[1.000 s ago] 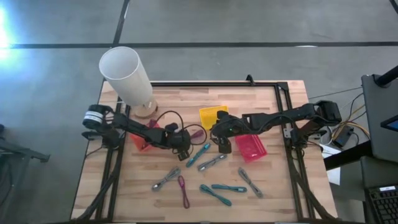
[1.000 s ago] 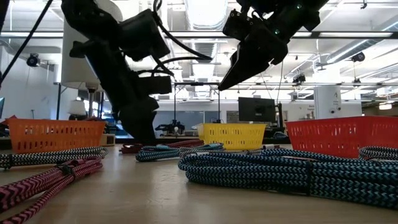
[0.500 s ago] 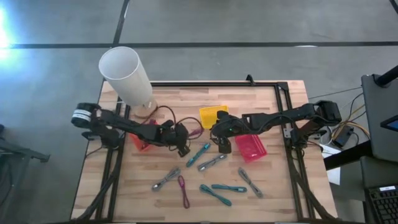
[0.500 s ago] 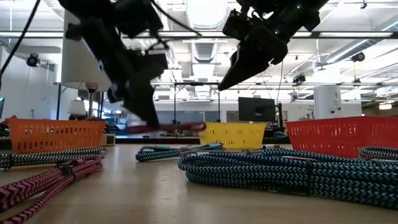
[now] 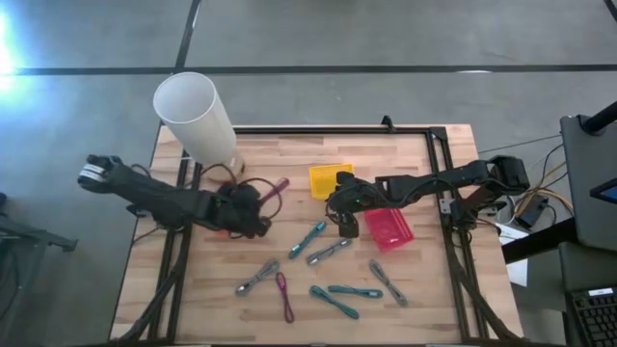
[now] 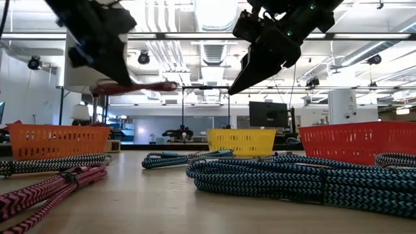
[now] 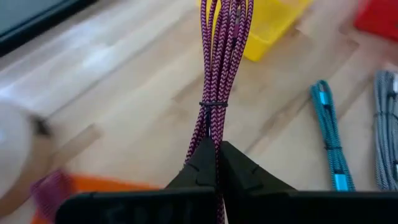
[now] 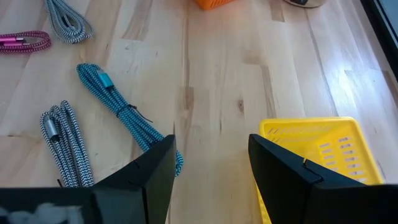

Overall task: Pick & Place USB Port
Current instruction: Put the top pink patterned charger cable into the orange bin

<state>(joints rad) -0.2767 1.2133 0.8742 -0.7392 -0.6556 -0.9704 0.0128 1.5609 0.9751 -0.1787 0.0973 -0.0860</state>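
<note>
Several bundled cables lie across the near half of the wooden counter, among them a teal bundle and a grey bundle toward the middle. Farther back, the left tool is pinched on a folded magenta cable, lifted clear of the counter beside the orange basket. To its right the right tool, fingers spread, hangs between the yellow basket and the red basket.
</note>
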